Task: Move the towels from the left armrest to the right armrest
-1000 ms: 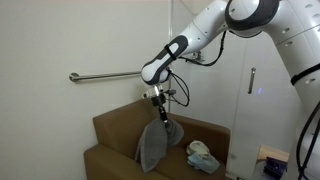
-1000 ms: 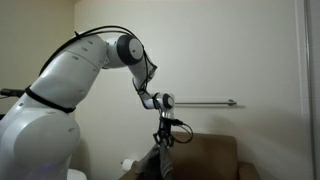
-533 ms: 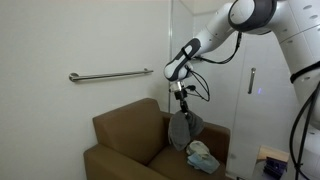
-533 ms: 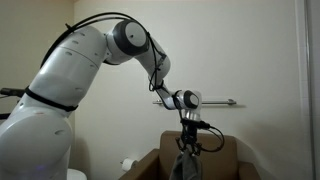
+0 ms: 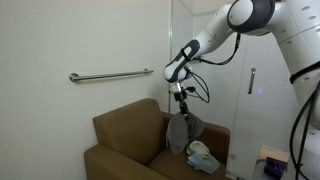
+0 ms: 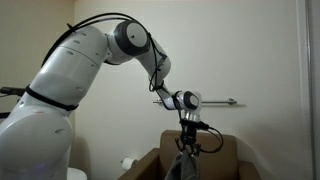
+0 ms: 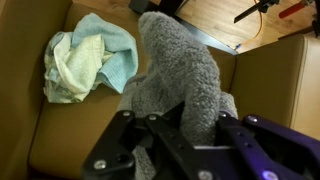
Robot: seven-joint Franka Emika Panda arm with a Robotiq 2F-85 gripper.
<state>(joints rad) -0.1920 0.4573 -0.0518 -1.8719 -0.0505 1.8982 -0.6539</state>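
Note:
My gripper (image 5: 182,98) is shut on a grey towel (image 5: 182,130) that hangs from it above the brown armchair (image 5: 130,130), over the seat. In the wrist view the grey towel (image 7: 180,75) hangs between the jaws (image 7: 188,128). A light blue and pale yellow towel (image 7: 85,55) lies crumpled on the seat below; it also shows in an exterior view (image 5: 202,157). In an exterior view the gripper (image 6: 187,135) holds the towel (image 6: 180,165) in front of the chair back (image 6: 215,155).
A metal grab bar (image 5: 110,75) is on the wall behind the chair. A glass door (image 5: 250,90) stands beside the chair. A wooden floor (image 7: 240,20) and a blue box (image 5: 272,160) lie beyond the armrest.
A second ago the towel hung over the seat's middle; the gripper carried it toward the armrest by the glass door. Over the last half second the gripper has barely moved.

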